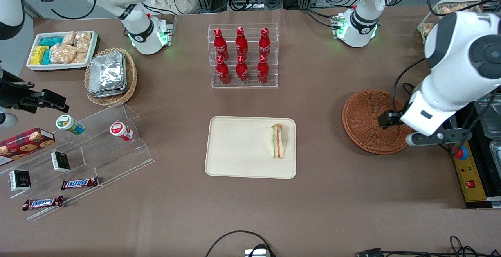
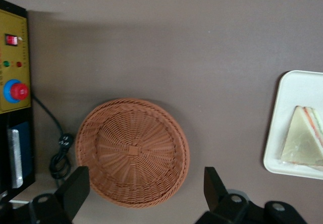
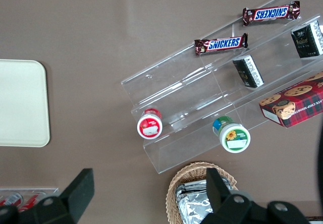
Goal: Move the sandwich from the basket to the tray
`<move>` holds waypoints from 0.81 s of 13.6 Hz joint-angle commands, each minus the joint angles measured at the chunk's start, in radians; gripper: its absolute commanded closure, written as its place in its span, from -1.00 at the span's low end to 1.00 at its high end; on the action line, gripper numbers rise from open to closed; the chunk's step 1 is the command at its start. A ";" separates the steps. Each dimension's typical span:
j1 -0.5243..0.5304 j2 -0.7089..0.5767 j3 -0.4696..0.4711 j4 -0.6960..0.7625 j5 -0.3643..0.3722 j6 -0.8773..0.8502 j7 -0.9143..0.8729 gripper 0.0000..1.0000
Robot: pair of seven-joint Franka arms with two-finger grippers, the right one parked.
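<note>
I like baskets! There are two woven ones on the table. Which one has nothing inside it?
The reddish-brown basket under the open gripper holds nothing. The lighter tan basket, toward the parked arm's end, holds silver foil packets.

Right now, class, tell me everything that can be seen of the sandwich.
The sandwich is a triangular wedge of white bread with green, orange and pink filling layers showing along its cut face. It lies on the cream tray, near the tray's edge toward the working arm's end, apart from the empty reddish-brown basket. Nothing grips it; the gripper, fingers open, hangs above the basket.
</note>
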 commanded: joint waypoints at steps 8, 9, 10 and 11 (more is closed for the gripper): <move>-0.182 -0.245 0.347 -0.094 -0.133 -0.105 0.420 -1.00; -0.182 -0.258 0.347 -0.094 -0.133 -0.113 0.420 -1.00; -0.182 -0.266 0.347 -0.092 -0.133 -0.128 0.415 -1.00; -0.181 -0.272 0.347 -0.092 -0.133 -0.139 0.414 -1.00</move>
